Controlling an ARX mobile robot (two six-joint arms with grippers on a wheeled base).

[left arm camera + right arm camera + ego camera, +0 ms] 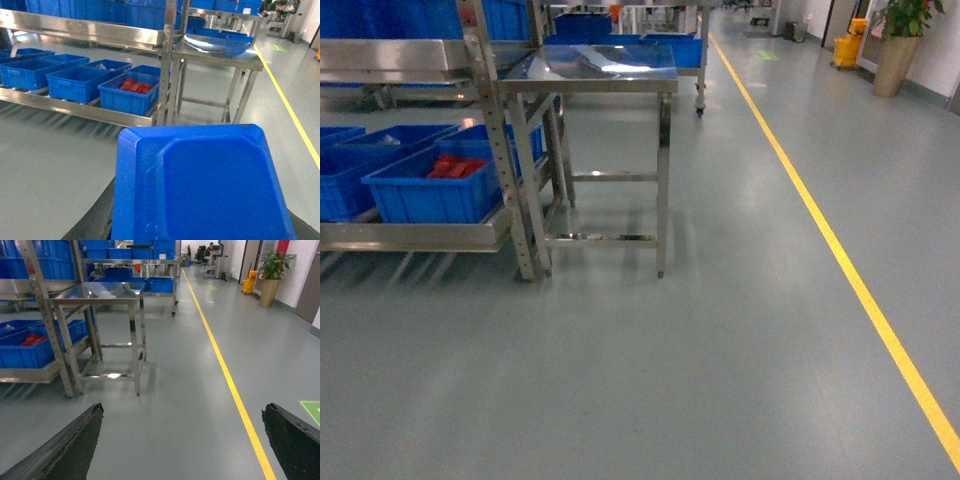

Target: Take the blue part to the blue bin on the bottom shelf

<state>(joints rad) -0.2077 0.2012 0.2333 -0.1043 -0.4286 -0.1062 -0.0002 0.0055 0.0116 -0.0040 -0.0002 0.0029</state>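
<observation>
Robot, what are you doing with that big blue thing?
The left pincer carries a blue part. The right pincer is open and empty. The robot stands on the grey floor, away from the bottom shelf, where blue bins sit; one bin holds red pieces. Nothing has been dropped off yet.

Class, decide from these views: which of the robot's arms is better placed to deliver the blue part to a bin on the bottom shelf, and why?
Left. Its gripper already carries the blue part, and the bottom shelf lies on its side. The right gripper is open, empty.
</observation>
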